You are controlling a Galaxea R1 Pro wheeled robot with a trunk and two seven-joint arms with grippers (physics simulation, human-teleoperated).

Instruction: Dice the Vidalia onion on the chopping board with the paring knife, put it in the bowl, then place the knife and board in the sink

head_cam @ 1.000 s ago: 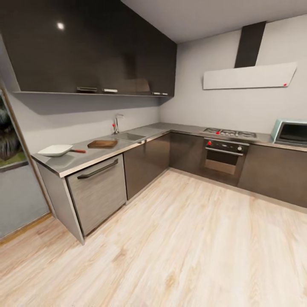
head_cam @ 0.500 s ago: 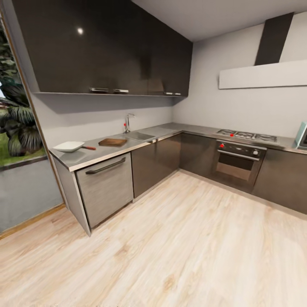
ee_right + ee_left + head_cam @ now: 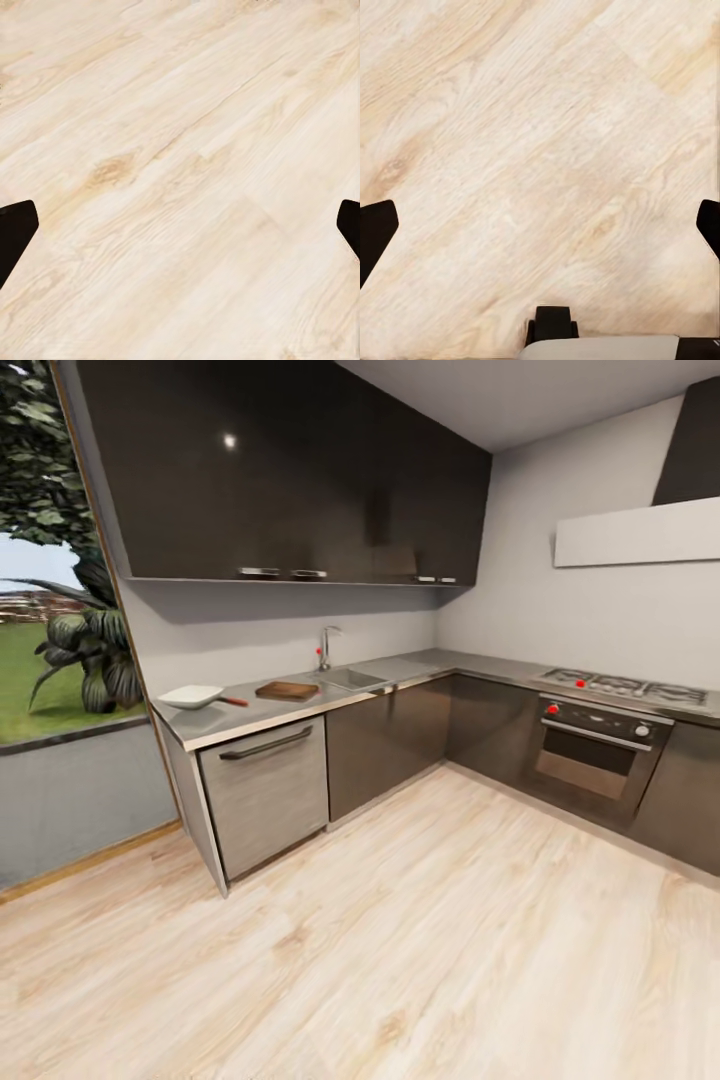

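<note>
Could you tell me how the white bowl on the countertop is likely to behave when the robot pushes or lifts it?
The bowl looks rigid and glossy, so it may slide easily on the smooth grey countertop and slip in a grip. It sits low and wide, so tipping seems unlikely. The paring knife lies right beside it, so a push could knock that.

Bowl [image 3: 191, 696], paring knife [image 3: 233, 702], chopping board [image 3: 287, 690] left of sink [image 3: 352, 679].

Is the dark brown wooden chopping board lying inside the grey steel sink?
No, the dark brown chopping board lies flat on the grey countertop, beside the sink.
</note>
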